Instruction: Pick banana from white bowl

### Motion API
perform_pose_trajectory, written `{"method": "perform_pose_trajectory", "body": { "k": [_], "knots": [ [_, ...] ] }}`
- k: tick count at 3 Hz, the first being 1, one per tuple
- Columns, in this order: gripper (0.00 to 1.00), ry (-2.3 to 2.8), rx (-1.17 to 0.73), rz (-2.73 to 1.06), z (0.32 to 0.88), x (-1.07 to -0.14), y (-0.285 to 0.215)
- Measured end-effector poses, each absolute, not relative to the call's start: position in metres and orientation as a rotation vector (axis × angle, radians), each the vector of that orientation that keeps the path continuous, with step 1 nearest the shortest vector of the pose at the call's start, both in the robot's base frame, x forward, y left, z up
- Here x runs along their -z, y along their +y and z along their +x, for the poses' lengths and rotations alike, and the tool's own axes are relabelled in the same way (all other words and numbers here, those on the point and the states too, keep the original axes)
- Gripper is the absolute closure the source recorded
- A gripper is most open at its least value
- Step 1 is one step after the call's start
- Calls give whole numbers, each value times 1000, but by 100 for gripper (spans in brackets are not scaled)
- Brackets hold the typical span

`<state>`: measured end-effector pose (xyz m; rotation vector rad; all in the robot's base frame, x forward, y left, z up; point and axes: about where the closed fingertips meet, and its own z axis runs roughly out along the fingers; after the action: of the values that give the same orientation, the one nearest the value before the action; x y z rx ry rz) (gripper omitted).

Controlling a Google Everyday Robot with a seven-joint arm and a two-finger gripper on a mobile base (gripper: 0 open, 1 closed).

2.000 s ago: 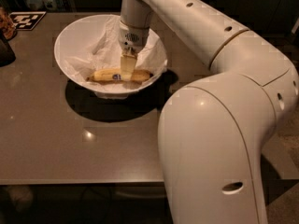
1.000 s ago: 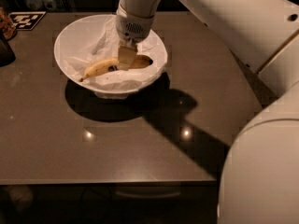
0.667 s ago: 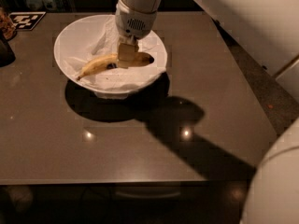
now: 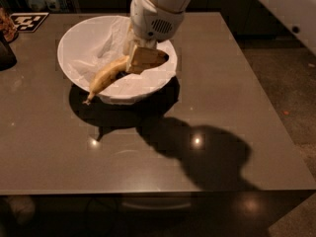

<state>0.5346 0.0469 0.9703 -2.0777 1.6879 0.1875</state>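
The banana (image 4: 106, 75) is yellow and tilted, its lower tip hanging over the near rim of the white bowl (image 4: 79, 46). My gripper (image 4: 140, 59) is shut on the banana near its middle and holds it lifted above the bowl's crumpled white lining. The gripper's finger covers a part of the banana near its middle. The bowl stands at the back left of the dark table.
A dark table (image 4: 207, 107) bears the bowl. A black-and-white marker tag (image 4: 28, 21) lies at the back left corner. A dark object (image 4: 6, 51) stands at the left edge. The floor (image 4: 281, 83) lies to the right of the table.
The banana lay flat in the bowl; my gripper closed on it and has raised it, so it now hangs tilted with its left tip over the bowl's near rim.
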Motion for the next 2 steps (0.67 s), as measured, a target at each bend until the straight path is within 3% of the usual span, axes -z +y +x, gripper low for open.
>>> {"method": "perform_pose_trajectory", "body": {
  "k": [2],
  "knots": [
    [100,1491,-160,-2070,465,-989,28]
  ]
}}
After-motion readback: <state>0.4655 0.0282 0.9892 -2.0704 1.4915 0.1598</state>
